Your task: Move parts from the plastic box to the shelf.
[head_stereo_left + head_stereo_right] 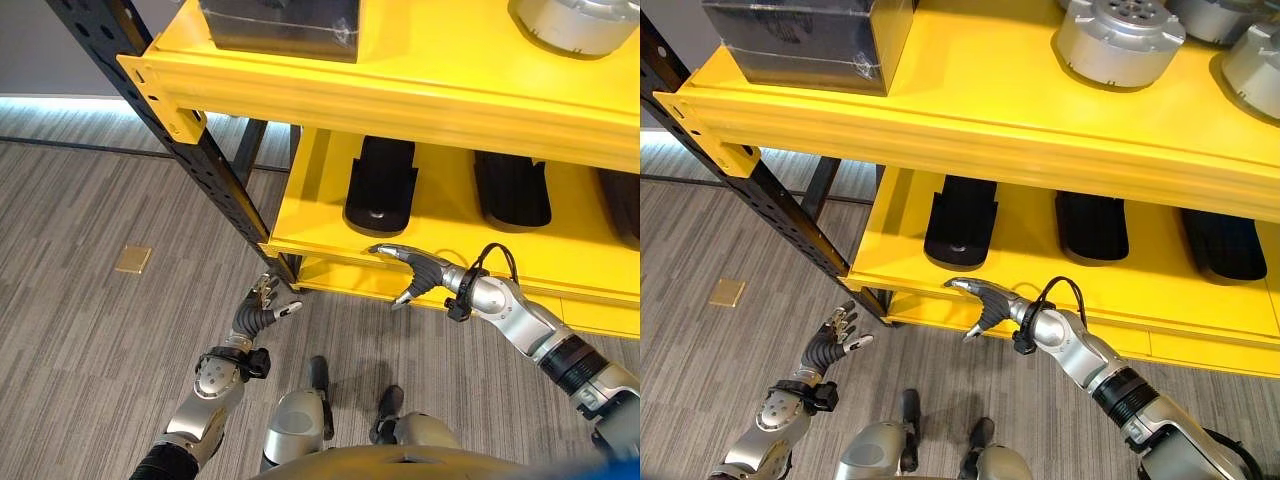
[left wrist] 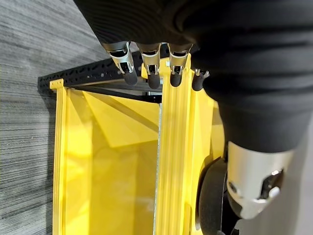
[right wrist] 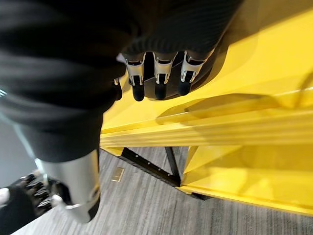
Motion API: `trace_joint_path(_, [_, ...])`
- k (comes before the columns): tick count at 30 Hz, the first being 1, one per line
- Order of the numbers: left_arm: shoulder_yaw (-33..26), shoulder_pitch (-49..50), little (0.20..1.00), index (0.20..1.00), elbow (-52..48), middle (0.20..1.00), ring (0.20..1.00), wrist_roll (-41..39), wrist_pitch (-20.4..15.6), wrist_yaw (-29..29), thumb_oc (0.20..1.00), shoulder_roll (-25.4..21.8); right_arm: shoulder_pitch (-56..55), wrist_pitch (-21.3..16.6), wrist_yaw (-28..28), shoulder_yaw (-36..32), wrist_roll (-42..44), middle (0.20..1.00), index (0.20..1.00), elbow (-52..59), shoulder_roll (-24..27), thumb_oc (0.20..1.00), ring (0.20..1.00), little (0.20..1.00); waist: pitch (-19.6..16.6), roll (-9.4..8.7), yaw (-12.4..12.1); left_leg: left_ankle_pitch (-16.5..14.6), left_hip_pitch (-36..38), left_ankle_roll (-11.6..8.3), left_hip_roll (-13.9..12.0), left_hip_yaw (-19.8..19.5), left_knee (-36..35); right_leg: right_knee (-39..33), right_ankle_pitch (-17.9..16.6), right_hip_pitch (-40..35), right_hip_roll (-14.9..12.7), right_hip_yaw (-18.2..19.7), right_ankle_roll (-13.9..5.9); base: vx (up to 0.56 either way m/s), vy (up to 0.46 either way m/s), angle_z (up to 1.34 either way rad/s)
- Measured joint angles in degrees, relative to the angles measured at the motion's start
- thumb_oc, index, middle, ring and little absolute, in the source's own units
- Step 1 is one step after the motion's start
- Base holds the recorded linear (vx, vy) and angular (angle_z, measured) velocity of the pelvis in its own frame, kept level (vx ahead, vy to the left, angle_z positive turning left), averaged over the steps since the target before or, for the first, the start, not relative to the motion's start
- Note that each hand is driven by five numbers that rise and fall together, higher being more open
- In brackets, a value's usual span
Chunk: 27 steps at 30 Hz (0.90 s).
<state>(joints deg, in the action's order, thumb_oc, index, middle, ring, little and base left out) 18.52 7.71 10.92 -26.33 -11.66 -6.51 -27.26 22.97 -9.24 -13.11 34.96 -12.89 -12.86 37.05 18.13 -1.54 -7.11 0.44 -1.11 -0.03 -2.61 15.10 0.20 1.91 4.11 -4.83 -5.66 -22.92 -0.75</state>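
1. Overhead, the yellow metal shelf is cut off at the frame edges; the right hand hangs empty, fingers relaxed, just before the flat black oblong part.
2. Lower, the left hand spreads open, well apart from it.
3. Wrist views: straight fingertips, no plastic box.

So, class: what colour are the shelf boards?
Yellow shelf boards, clearest in the right eye view.
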Motion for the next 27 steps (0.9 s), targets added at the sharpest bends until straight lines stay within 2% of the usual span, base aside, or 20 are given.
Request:
trace_joint_path(9, [-0.79,-0.32,1.000,1.000,0.03,1.000,1.000,0.07,-0.01,-0.03,1.000,-0.08,2.09,0.10,3.33,-0.05,-0.78,1.000,1.000,-2.25,0.00,1.000,1.000,1.000,0.57,0.06,-0.27,0.41,-0.54,0.32,0.27,-0.37,-0.10,-0.15,0.12,0.38,-0.08,-0.41,-0.20,0.01,0.004,0.03])
trace_joint_path(16, [-0.79,-1.04,1.000,1.000,0.03,1.000,1.000,0.11,0.02,-0.01,1.000,-0.09,3.79,0.21,3.78,-0.02,-0.79,1.000,1.000,-5.43,-0.24,1.000,1.000,1.000,2.71,0.32,-0.34,0.41,-0.84,0.31,0.29,-0.60,0.02,-0.19,0.16,0.46,-0.11,-0.66,-0.25,0.00,0.000,0.00])
trace_joint_path(22, [-0.73,-1.68,1.000,1.000,0.05,1.000,1.000,0.55,0.03,-0.05,1.000,-0.08,5.82,0.21,4.23,0.05,-0.80,1.000,1.000,-7.36,-0.75,1.000,1.000,1.000,3.03,0.53,-0.40,0.43,-1.42,0.33,0.39,-1.34,0.22,-0.18,0.17,0.72,-0.12,-1.44,-0.27,-0.02,0.007,0.06])
trace_joint_path(27, [-0.62,-2.21,1.000,1.000,0.05,1.000,1.000,1.08,0.02,-0.02,1.000,-0.06,9.03,0.31,4.27,0.89,-1.01,1.000,1.000,-9.03,-1.18,1.000,1.000,1.000,3.64,1.49,-0.52,0.44,-1.47,0.34,0.44,-1.41,0.37,-0.17,0.17,0.94,-0.20,-1.49,-0.27,-0.02,0.010,0.00])
